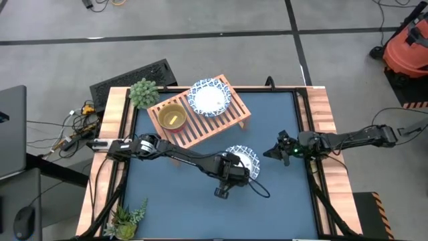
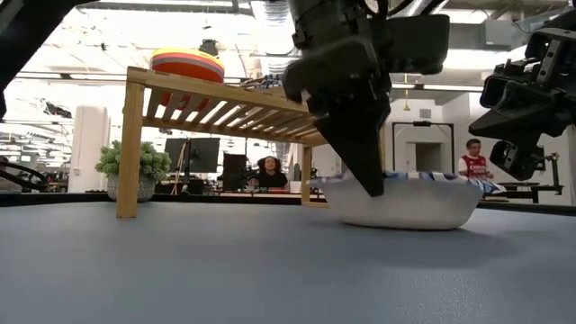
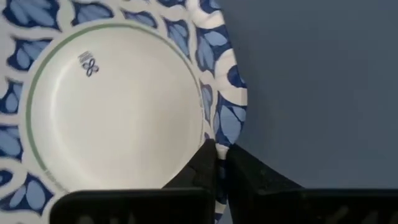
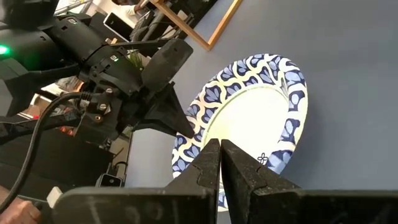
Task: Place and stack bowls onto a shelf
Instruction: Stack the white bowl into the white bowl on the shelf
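A white bowl with a blue patterned rim [image 1: 247, 157] [image 2: 423, 205] sits base-down on the blue table, right of the middle. My left gripper [image 1: 238, 167] [image 3: 216, 163] is shut on its rim. My right gripper [image 1: 275, 151] [image 4: 221, 163] hovers slightly open just right of that bowl, above the table. The light-wood slatted shelf [image 1: 231, 120] [image 2: 225, 103] stands at the far middle. It carries the other white patterned bowl [image 1: 210, 97] and a stack of small bowls with yellow inside [image 1: 172, 118] [image 2: 186, 65]. My left gripper pinches the white bowl's patterned rim [image 3: 219, 130] on the bowl's near-left side, one finger [image 3: 200, 165] inside the bowl and one [image 3: 249, 177] outside. The fingers come from above, slanting down [image 2: 360, 153]. The bowl's base rests on the table.
A small potted plant [image 1: 144, 92] stands at the shelf's far left corner, another [image 1: 127, 217] at the table's near left corner. A black keyboard-like slab [image 1: 130, 77] lies beyond the far left edge. People [image 2: 268, 171] sit in the room behind. Bare mat lies near and left.
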`<state>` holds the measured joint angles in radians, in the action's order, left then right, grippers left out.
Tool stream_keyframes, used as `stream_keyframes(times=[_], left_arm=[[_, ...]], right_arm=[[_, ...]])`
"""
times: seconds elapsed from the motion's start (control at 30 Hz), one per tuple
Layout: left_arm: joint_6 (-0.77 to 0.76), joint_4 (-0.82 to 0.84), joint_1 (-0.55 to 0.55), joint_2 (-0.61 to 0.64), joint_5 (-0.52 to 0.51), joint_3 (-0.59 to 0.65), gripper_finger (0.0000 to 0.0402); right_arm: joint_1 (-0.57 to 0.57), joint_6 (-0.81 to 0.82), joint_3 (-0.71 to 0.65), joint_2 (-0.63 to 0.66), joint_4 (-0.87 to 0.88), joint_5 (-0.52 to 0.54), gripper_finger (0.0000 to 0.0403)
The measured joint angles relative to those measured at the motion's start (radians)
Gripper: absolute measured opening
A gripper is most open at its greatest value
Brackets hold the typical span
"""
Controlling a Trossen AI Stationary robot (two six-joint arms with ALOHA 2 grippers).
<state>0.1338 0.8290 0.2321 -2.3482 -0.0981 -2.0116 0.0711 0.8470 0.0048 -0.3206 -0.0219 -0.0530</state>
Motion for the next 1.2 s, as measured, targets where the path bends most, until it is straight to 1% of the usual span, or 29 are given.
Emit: stream_keyframes(times=[0.17,0.3,0.37,0.43,0.5,0.63,0.7,0.83,1.03,1.2], left_arm=[[-0.016,0.108,0.0,0.0,0.004,-0.075,0.0001],[-0.023,0.195,0.006,-0.001,-0.001,-0.174,0.0],[-0.023,0.219,0.012,0.0,-0.02,-0.23,0.0],[-0.016,0.28,0.019,0.0,-0.056,-0.285,0.0],[-0.017,0.323,0.023,0.0,-0.071,-0.339,0.0],[-0.04,0.324,0.031,0.06,-0.074,-0.323,0.0],[-0.042,0.334,0.035,0.087,-0.092,-0.33,0.0],[-0.013,0.335,0.038,0.14,-0.121,-0.335,0.0],[0.074,0.293,0.038,0.21,-0.23,-0.335,0.0],[0.152,0.268,0.038,0.259,-0.429,-0.335,0.0]], right_arm=[[0.0,0.001,0.0,0.0,0.0,0.0,0.0042],[0.0,0.001,0.0,0.0,0.0,0.001,0.0042],[0.0,0.001,0.0,0.0,0.0,0.001,0.0042],[0.0,0.002,0.0,0.0,0.0,0.001,0.0042],[0.0,0.013,0.0,0.0,0.0,0.001,0.0042],[-0.002,0.02,0.0,0.0,0.0,0.003,0.0042],[-0.002,0.024,0.0,0.0,0.0,0.002,0.0042],[-0.002,0.03,0.0,0.0,0.0,0.003,0.0042],[-0.002,0.058,0.0,0.0,0.0,0.003,0.0042],[-0.002,0.065,0.0,0.0,0.0,0.002,0.0042]])
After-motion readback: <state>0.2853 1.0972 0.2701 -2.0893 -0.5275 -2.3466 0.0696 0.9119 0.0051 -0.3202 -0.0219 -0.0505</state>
